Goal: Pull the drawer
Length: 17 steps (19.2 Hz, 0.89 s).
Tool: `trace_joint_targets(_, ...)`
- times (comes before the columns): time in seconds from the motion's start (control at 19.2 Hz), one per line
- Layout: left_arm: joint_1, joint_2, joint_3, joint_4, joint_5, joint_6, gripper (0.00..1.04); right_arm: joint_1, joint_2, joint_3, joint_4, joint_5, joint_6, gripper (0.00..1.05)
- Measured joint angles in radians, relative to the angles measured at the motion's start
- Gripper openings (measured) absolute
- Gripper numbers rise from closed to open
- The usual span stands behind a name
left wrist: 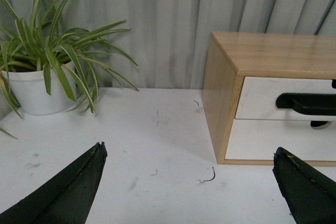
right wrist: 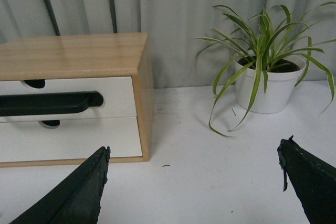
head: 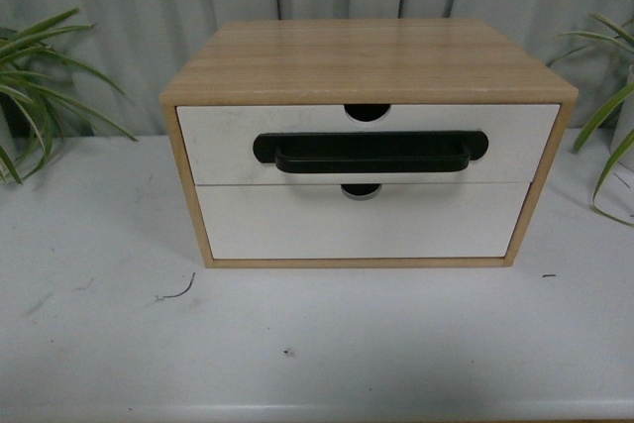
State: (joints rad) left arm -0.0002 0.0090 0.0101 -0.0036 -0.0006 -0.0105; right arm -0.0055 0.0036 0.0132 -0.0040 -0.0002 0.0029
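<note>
The drawer [head: 223, 143] is seen shut at the top of a wood box [head: 367, 58], with its black handle [head: 370, 152] across the front. 1 plain white front [head: 362, 227] is set under it. The box is placed on a white table [head: 317, 344] between the left plant [left wrist: 47, 61] and the right plant [right wrist: 262, 51]. The left gripper [left wrist: 189, 149] is held wide open and empty, apart from the box. The right gripper [right wrist: 195, 147] is held the same way.

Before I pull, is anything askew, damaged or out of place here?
Nothing serious. The white drawer with the black bar handle sits closed and square in the light wood cabinet. Only a curled dark thread scrap and faint scuffs lie on the white table in front.
</note>
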Motion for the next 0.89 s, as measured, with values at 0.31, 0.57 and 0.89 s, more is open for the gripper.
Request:
trace_joint_targets(0.31, 0.000, 0.000, 0.000, 0.000, 0.000, 0.000, 0.98, 0.000, 0.000, 0.000, 0.000, 0.000, 0.000, 0.98)
trace_joint_targets(0.57, 0.000, 0.000, 0.000, 0.000, 0.000, 0.000, 0.98, 0.000, 0.000, 0.000, 0.000, 0.000, 0.000, 0.98)
trace_joint_targets(0.89, 0.000, 0.000, 0.000, 0.000, 0.000, 0.000, 0.98, 0.000, 0.000, 0.000, 0.000, 0.000, 0.000, 0.98)
